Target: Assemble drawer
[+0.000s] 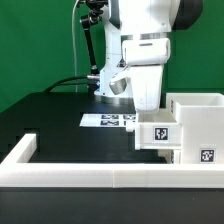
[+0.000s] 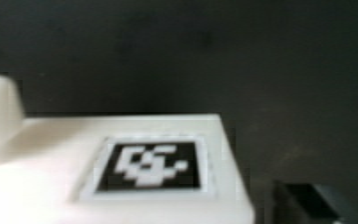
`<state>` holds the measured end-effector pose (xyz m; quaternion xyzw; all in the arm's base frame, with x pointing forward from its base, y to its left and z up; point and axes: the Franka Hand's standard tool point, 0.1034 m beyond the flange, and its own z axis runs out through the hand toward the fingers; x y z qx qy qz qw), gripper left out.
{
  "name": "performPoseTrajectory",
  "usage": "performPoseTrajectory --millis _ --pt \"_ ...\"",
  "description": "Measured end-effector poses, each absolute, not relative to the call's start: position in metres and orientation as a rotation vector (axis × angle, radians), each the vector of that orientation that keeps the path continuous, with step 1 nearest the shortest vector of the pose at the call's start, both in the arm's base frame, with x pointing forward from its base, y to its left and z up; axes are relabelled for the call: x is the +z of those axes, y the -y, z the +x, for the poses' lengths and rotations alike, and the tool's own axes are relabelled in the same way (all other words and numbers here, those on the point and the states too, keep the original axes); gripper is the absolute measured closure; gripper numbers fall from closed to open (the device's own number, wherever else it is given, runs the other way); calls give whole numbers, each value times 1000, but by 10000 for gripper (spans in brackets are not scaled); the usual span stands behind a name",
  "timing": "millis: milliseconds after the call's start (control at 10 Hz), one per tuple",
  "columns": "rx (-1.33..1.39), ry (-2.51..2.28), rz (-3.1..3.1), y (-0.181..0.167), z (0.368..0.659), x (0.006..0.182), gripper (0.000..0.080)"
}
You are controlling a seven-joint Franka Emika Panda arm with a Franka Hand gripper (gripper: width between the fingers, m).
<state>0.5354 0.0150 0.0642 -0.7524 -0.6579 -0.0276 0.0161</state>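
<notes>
Exterior view: the white arm is reaching down over the black tabletop (image 1: 50,120), its pincer (image 1: 147,108) hidden behind a small tray (image 1: 158,134); its state cannot be told. The casing (image 1: 198,122) is standing at 3 o'clock, touching the tray. The marker board (image 1: 112,121) is lying behind; the rail (image 1: 90,178) is running along 6 o'clock.

Wrist view: a tagged white part (image 2: 149,160) is lying close beneath, blurred.
</notes>
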Motion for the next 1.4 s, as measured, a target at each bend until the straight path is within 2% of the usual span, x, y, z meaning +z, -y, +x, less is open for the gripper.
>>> performPoseTrajectory --millis 100,200,500,600,800,1100,1400 --pt "-70 2046 -2343 -14 537 75 312" --pt "-53 2046 -2344 -11 539 86 192" --pt "11 2042 -2337 6 563 126 151" --pt "10 2077 -2304 17 573 130 151" --pt "3 2084 -2278 43 588 125 150" --pt "-86 2047 -2223 49 584 118 150" --pt "-181 1943 -2163 49 575 81 150"
